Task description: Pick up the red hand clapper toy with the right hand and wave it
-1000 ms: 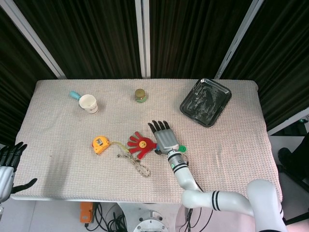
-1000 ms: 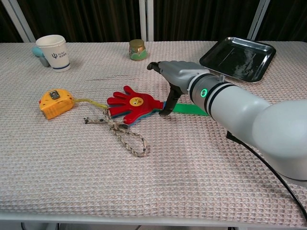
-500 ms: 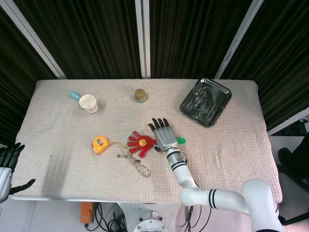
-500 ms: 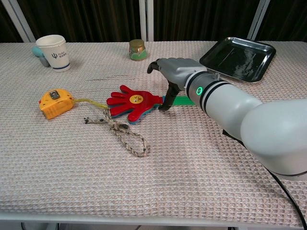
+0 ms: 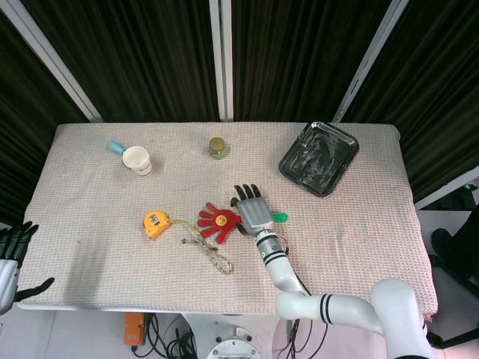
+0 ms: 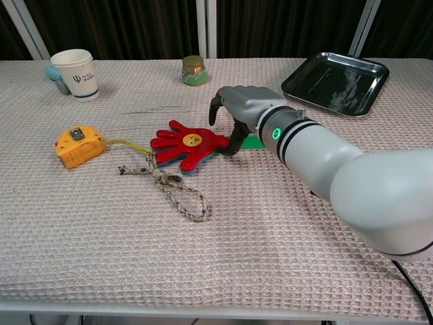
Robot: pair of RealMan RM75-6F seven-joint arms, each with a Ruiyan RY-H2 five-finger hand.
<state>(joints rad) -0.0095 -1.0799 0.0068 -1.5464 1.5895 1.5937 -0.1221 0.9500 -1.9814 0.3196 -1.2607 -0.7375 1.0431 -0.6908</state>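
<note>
The red hand clapper toy lies flat on the table cloth, its green handle pointing right. My right hand hovers palm down over the joint of clapper and handle. Its fingers bend downward above the toy and its thumb reaches down to the handle by the red part. The handle's middle is hidden under the hand, and no grip on it shows. My left hand hangs beyond the table's near left corner, fingers apart and holding nothing.
A yellow tape measure and a knotted rope lie just left of the clapper. A paper cup, a small jar and a black tray stand along the far side.
My right hand has slid a little toward the far side and left over the handle, and its fingers have bent down. The clapper still lies on the table.
</note>
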